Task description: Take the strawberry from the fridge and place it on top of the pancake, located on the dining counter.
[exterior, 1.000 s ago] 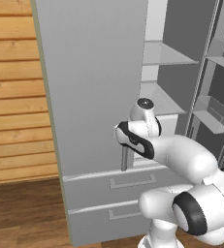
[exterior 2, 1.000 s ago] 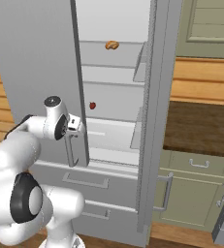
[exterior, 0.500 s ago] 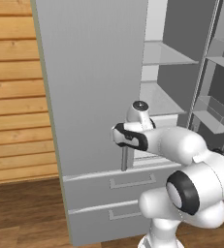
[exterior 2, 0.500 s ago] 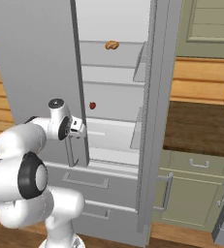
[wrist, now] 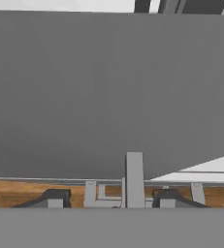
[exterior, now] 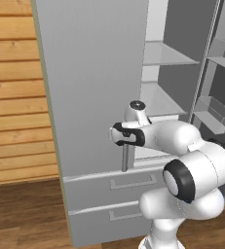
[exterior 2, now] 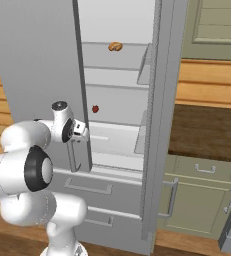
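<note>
Gripper [wrist: 111, 198] straddles the vertical handle [exterior: 125, 158] of the fridge [exterior: 94, 87] door, jaws partly open and not visibly clamped, while the strawberry [exterior 2: 95, 108] sits on a middle shelf beyond the door edge.

The fridge [exterior: 92, 87] has a plain light-grey door, and its bar handle [exterior: 125, 158] and two drawers [exterior: 116, 182] are the same grey. The shelves [exterior 2: 114, 116] inside are white to pale grey. The strawberry [exterior 2: 95, 108] is dark red (a very small spot). On a higher shelf lies an orange-brown food item [exterior 2: 115, 46]. The wall [exterior: 16, 97] is of warm brown wooden planks with darker lines between them. The cabinets [exterior 2: 199, 197] are olive-green with grey handles. The floor [exterior: 24, 214] is dark brown wood.
</note>
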